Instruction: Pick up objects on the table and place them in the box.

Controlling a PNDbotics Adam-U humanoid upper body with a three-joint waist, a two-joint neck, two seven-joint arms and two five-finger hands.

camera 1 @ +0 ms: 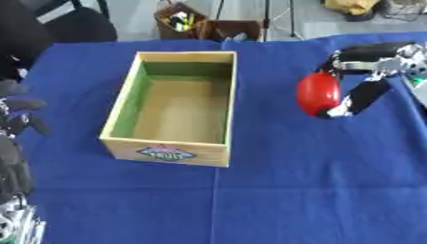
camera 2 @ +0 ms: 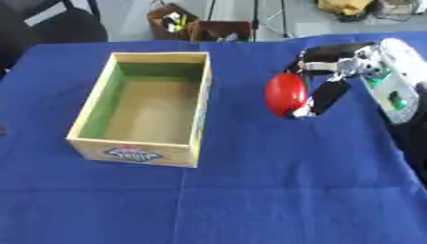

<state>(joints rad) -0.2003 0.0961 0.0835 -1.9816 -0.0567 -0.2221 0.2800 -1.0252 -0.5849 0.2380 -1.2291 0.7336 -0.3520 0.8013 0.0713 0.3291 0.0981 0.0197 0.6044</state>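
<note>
The table under the blue cloth fills most of my view; the cloth lies flat with a few fold lines.

The open rectangular wooden box stands on the cloth left of centre. Its inner left wall is green, its floor is bare wood, and a printed label sits on the near outer wall. Nothing lies inside it.

My right hand enters from the right edge, to the right of the box and well apart from it. Fingers above and the thumb below are curled round the smooth red oval object, grasping it. I cannot tell whether the object touches the cloth or is held just above it.

My left hand shows at the left edge, beside the box; its fingers are spread apart and empty, so they are released.
</note>
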